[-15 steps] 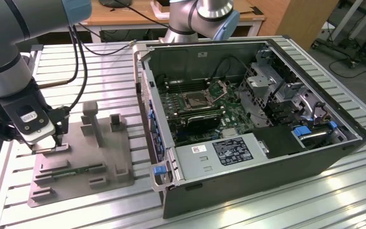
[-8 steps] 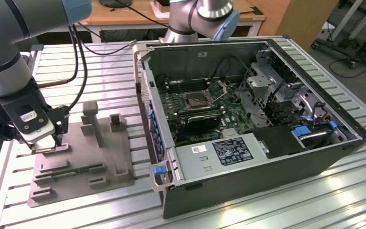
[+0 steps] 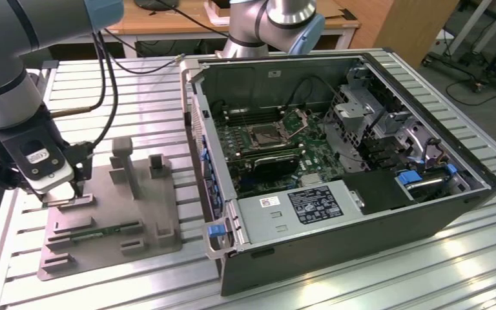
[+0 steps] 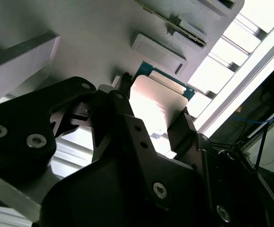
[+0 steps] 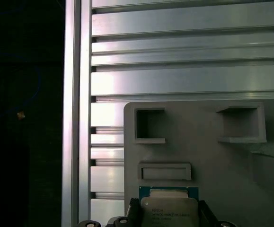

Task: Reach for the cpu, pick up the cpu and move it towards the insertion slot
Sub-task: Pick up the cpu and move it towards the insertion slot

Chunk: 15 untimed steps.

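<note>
At the grey tray [image 3: 149, 216] on the exterior view's left of the worktop [image 3: 136, 90], the hand [image 3: 65, 196] was closed on the cpu [image 4: 155, 106], its fingers [image 4: 186, 130] pressed against two opposite edges. The insertion slot [image 3: 261, 137] lay well apart, inside the open computer case [image 3: 334, 232].

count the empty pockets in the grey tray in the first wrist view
3: a narrow pocket right beside the cpu, and two squarer pockets farther from it, side by side. More may be hidden.
</note>
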{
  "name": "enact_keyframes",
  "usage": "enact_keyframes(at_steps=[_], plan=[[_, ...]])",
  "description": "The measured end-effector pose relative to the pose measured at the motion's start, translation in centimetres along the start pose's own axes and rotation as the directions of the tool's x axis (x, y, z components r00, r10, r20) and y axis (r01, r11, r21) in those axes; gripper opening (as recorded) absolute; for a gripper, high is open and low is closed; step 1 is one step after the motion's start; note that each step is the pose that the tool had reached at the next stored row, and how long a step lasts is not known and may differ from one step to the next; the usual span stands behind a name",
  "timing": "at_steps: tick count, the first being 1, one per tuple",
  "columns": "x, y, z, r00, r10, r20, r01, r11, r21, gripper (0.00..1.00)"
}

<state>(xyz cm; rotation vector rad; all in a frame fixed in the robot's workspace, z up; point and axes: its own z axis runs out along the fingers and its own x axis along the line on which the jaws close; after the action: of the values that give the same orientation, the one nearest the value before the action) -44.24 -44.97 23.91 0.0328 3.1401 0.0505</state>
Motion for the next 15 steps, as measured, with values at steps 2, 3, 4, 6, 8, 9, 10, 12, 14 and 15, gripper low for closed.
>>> enact_keyframes(at_steps=[2, 3, 4, 6, 8, 9, 10, 12, 14, 15], plan=[[0.00, 0.00, -0.11, 1.0000, 0.000, 0.0000, 0.000, 1.0000, 0.0000, 0.55], [0.00, 0.01, -0.17, 1.0000, 0.000, 0.0000, 0.000, 1.0000, 0.0000, 0.55], [0.00, 0.01, -0.22, 1.0000, 0.000, 0.0000, 0.000, 1.0000, 0.0000, 0.55], [0.00, 0.01, -0.34, 1.0000, 0.000, 0.0000, 0.000, 1.0000, 0.0000, 0.55], [0.00, 0.02, -0.45, 1.0000, 0.000, 0.0001, 0.000, 1.0000, 0.0000, 0.55], [0.00, 0.02, -0.50, 1.0000, 0.000, 0.0001, 0.000, 1.0000, 0.0000, 0.55], [0.00, 0.02, -0.55, 1.0000, 0.000, 0.0002, 0.000, 1.0000, -0.0001, 0.55], [0.00, 0.02, -0.67, 1.0000, 0.000, 0.0000, 0.000, 1.0000, 0.0000, 0.55], [0.00, 0.03, -0.77, 1.0000, 0.000, 0.0001, 0.000, 1.0000, 0.0000, 0.55], [0.00, 0.03, -0.82, 1.0000, 0.000, 0.0000, 0.000, 1.0000, 0.0000, 0.55]])
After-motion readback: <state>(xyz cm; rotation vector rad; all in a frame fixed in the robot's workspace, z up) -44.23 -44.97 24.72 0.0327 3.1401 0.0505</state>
